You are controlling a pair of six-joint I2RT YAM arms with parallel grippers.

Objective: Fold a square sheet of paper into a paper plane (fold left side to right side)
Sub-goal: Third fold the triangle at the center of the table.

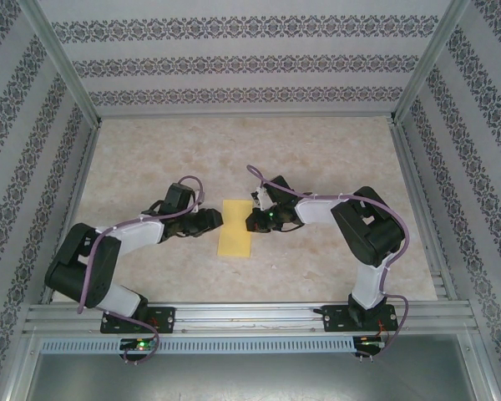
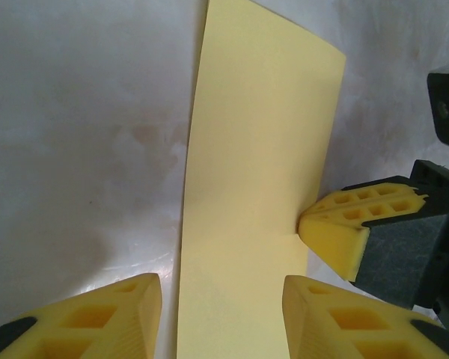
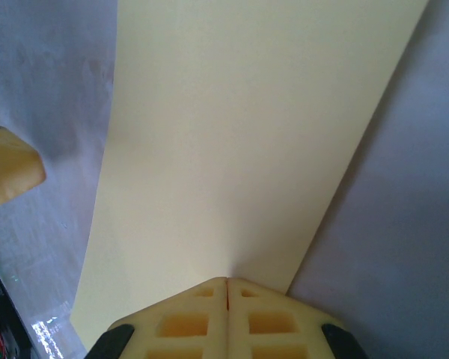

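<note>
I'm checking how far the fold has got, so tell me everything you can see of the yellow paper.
The yellow paper is thin, plain and matte, a narrow rectangle lying flat on the marbled table between the two arms, its long sides running away from their bases. No crease or mark shows on its top. The right gripper, fingers shut, rests its tip on one long edge. The left gripper is open, both fingers by the paper's other long edge; whether they touch it cannot be told.
</note>
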